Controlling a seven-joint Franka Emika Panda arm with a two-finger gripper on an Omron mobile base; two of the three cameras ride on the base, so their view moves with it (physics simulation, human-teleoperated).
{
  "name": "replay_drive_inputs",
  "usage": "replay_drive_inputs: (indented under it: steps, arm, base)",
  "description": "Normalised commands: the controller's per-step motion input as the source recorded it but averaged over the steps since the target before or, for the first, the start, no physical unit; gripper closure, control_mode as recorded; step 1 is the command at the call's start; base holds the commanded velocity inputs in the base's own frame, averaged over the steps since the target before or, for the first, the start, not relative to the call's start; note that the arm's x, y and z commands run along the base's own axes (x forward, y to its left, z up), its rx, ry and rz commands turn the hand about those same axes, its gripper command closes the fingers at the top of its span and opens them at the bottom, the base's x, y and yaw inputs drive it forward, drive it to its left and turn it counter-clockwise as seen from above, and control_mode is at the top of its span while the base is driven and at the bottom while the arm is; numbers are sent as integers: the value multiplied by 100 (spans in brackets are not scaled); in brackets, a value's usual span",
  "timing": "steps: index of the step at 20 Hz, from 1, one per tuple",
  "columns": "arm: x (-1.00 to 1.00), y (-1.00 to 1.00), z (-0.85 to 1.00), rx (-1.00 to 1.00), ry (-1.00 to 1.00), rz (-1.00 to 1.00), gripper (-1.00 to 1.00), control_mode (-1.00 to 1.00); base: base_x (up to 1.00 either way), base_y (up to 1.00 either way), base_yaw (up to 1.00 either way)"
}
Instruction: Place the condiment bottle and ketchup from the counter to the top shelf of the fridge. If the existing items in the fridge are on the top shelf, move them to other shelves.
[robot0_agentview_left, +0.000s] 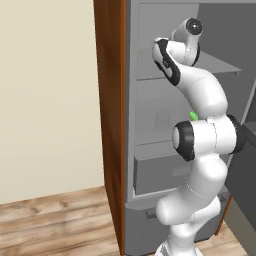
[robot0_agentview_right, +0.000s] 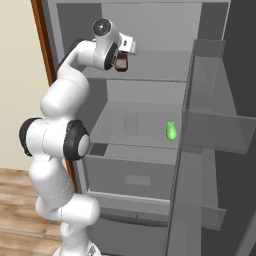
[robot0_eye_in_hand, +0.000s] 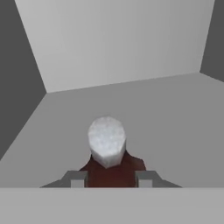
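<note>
My gripper is inside the fridge at the level of the top shelf. It is shut on the ketchup, a small dark red-brown bottle. In the hand view the ketchup sits between my fingertips, and its pale rounded top points at the camera. The gripper holds it over the left part of the top shelf. Whether the bottle touches the shelf I cannot tell. The condiment bottle and the counter are out of view.
A small green item lies on the middle shelf, with a faint pale cylinder to its left. A drawer lies below. The open door with its racks stands on the right. A wood panel flanks the fridge's left side.
</note>
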Motion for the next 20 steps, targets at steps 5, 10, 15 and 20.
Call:
replay_drive_inputs:
  steps: [5,10,15,20]
  arm:
    - [14,0,-7,-1,-5,0,-100,-100]
    - [6,0,-2,0,-2,0,-100,-100]
    - [0,0,0,0,0,0,-100,-100]
    - [-8,0,0,0,-5,0,-100,-100]
  base:
    - [0,0,0]
    - [0,0,0]
    - [0,0,0]
    - [0,0,0]
